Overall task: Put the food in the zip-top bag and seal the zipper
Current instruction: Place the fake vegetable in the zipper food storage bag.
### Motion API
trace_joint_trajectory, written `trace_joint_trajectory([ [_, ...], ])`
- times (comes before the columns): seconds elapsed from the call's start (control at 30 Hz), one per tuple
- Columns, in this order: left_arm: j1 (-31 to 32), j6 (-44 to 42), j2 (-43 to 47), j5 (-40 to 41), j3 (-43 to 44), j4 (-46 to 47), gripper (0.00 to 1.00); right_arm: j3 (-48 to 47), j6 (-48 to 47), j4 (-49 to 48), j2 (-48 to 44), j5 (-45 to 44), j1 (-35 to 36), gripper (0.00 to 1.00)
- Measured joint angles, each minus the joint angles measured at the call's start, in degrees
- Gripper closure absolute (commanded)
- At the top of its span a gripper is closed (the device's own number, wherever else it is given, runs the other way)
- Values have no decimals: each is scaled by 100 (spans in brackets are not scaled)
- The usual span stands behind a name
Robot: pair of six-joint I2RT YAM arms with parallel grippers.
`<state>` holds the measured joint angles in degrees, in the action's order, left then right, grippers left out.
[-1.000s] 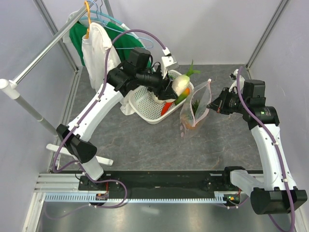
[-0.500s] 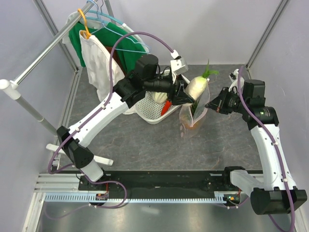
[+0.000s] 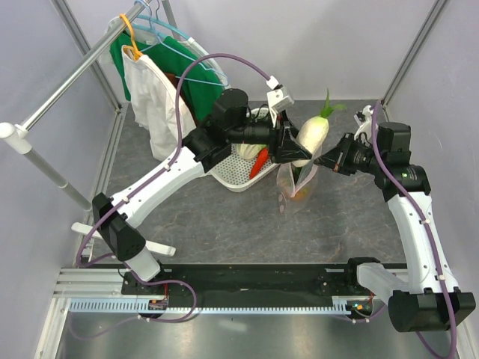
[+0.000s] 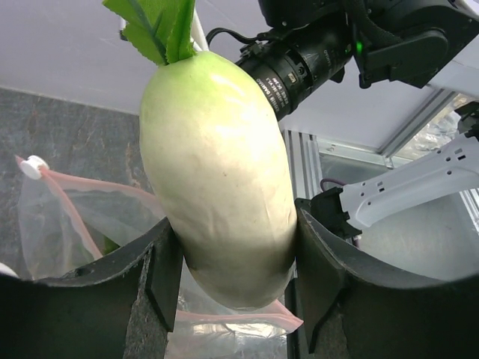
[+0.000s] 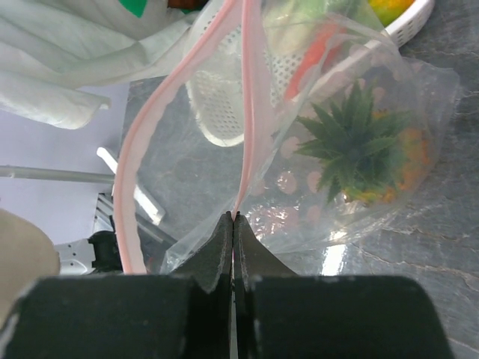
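A left gripper (image 3: 293,146) clamps its jaws on the lower half of a white radish (image 3: 311,133) and holds it tilted over the open mouth of a clear, pink-dotted bag (image 3: 296,181). The radish's green leaves point up and away from the arm. In the left wrist view, the radish (image 4: 217,179) fills the space between the two dark fingers of the gripper (image 4: 236,278), with the bag (image 4: 60,224) slack beneath it.

Opposite, the right gripper (image 3: 334,161) has its jaws pinched tight on the bag's upper edge and lifts that side off the grey table (image 3: 224,224). The right wrist view shows the gripper (image 5: 233,223) nipping the plastic where the pink zipper (image 5: 251,97) meets it. The strip's two halves are spread apart, so the mouth gapes unsealed.

Inside the bag (image 5: 419,97) lies an orange fruit (image 5: 408,161) with a spiky green crown, resting low against the table.

Just left of the bag stands a white basket (image 3: 224,176) holding a red chili (image 3: 258,161). Green and white garments (image 3: 161,82) hang from a rail (image 3: 67,82) at the far left.
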<state>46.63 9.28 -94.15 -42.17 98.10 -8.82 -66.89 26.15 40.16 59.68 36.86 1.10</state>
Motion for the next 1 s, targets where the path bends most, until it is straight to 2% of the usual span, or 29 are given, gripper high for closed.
trace_joint_trajectory([
  [0.23,118,39,0,356,-387,116,57,0,260,-118,-28,192,0,100],
  [0.7,162,63,-9,1150,-1023,-315,53,0,476,-247,-76,343,0,100],
  [0.8,173,33,70,1211,-1137,-358,46,0,518,-256,-79,350,0,100],
  [0.87,197,-4,162,1211,-1193,-411,30,0,540,-284,-81,365,0,100],
  [1.0,251,-127,385,1211,-1215,-540,15,0,560,-295,-103,380,0,100],
])
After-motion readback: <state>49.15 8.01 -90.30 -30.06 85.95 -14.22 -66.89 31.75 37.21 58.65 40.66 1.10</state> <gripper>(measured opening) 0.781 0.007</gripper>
